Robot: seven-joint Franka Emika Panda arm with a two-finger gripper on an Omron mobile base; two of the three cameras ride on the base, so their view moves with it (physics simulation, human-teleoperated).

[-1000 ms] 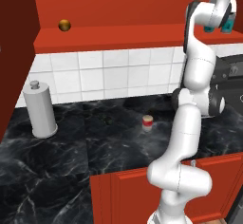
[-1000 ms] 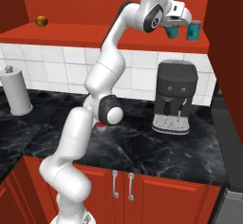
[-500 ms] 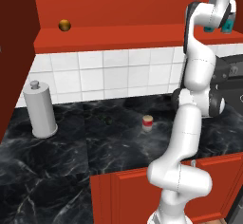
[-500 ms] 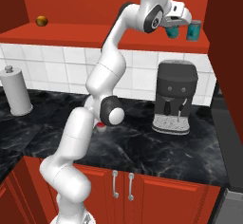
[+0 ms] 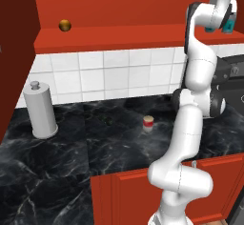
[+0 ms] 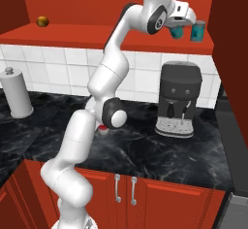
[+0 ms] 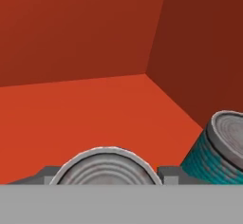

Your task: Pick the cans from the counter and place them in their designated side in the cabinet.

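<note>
Right base view: gripper (image 6: pixel 177 31) on cabinet shelf (image 6: pixel 97 31), around a teal can (image 6: pixel 177 32), grip unclear; second can (image 6: pixel 197 30) just right.

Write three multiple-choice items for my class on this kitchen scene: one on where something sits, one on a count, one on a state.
1. Where is the red can?
A. on the black counter
B. on the cabinet shelf
C. atop the coffee machine

2. How many teal cans stand at the shelf's right end?
A. one
B. two
C. four

3. The teal can at the gripper is
A. lying on its side
B. on the counter
C. upright between the fingers

Answers: 1 A, it stands on the marble. 2 B, a second teal can stands beside the first. 3 C, the hand view shows its top between the fingertips.
</note>
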